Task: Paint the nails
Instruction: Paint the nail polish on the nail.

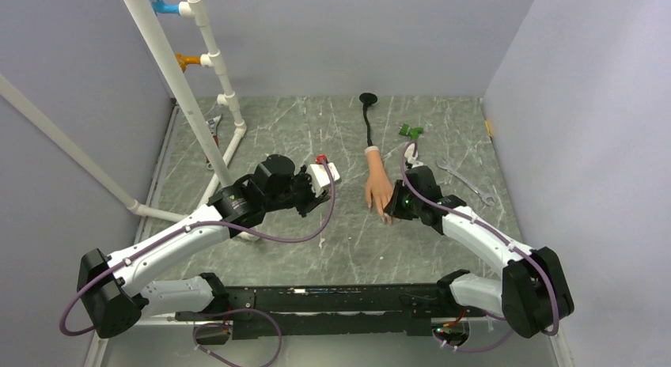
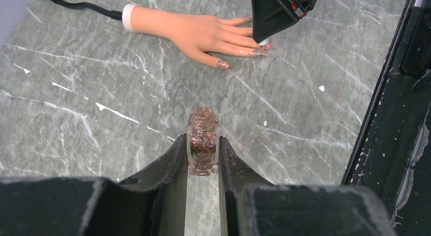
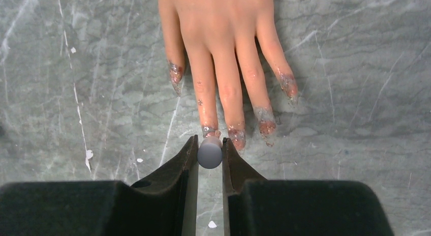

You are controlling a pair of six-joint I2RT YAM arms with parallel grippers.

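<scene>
Left gripper (image 2: 203, 157) pinches a glittery polish bottle (image 2: 203, 142) above open marble tabletop (image 2: 91, 144), while right gripper (image 3: 210, 148) clamps a grey brush cap (image 3: 210, 153) at the nails (image 3: 266, 126) of the mannequin hand (image 3: 223, 37), which lies mid-table well clear of every edge.

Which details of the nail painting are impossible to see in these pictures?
Right wrist view: brush tip hidden under the cap in the right gripper; mannequin hand cut off at the top edge.
Left wrist view: the right gripper covers part of the nails.
Top view: nails too small to judge.
</scene>
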